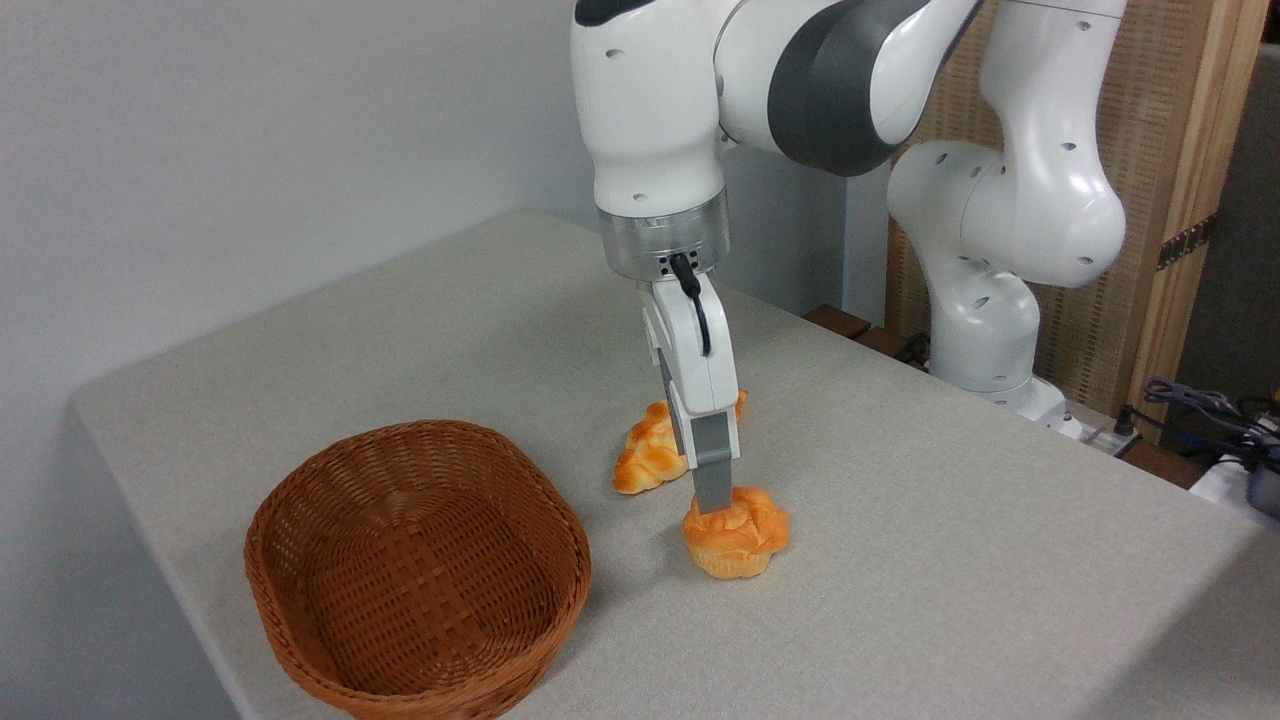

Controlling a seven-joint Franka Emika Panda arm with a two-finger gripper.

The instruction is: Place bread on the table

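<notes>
The bread (738,535) is a small round golden bun with a knotted top. It sits low on the grey-beige table (950,520), its pale base on the tabletop. My gripper (712,504) points straight down over the bun's left top, seen edge-on. Only the near grey finger (711,475) shows, and its tip overlaps the top of the bun. The jaws are open at the knot, with the far finger hidden behind the near one.
A long braided loaf (650,455) lies on the table just behind and left of the bun, partly hidden by the gripper. A brown wicker basket (415,570) stands at the front left. The arm's base (985,330) is at the back right, with cables (1215,420) beyond the table edge.
</notes>
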